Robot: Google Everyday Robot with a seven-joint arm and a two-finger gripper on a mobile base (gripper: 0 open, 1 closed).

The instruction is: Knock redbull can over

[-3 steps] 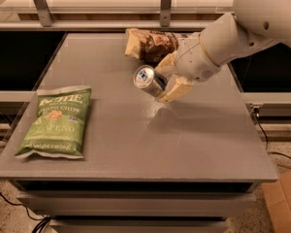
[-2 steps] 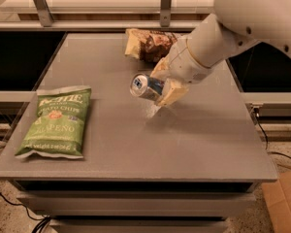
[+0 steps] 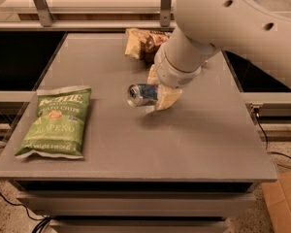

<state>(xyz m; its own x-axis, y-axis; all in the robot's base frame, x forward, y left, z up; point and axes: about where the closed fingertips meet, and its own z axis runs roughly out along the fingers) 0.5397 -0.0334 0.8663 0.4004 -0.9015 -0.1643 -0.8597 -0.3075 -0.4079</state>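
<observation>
The redbull can (image 3: 140, 94) is a slim silver-and-blue can. It lies nearly horizontal just above the middle of the grey table (image 3: 194, 144), its silver top facing left. My gripper (image 3: 158, 88) comes down from the upper right on the big white arm (image 3: 223, 18). Its cream fingers (image 3: 168, 99) sit on either side of the can's rear end and are closed on it.
A green Kettle jalapeño chip bag (image 3: 57, 121) lies flat at the front left of the table. A brown snack bag (image 3: 141, 43) lies at the back, just behind the gripper. A cardboard box (image 3: 285, 200) stands on the floor at the lower right.
The arm has swung down and to the left. The can has tipped from a steep tilt to nearly horizontal and now sits lower, close to the table top.
</observation>
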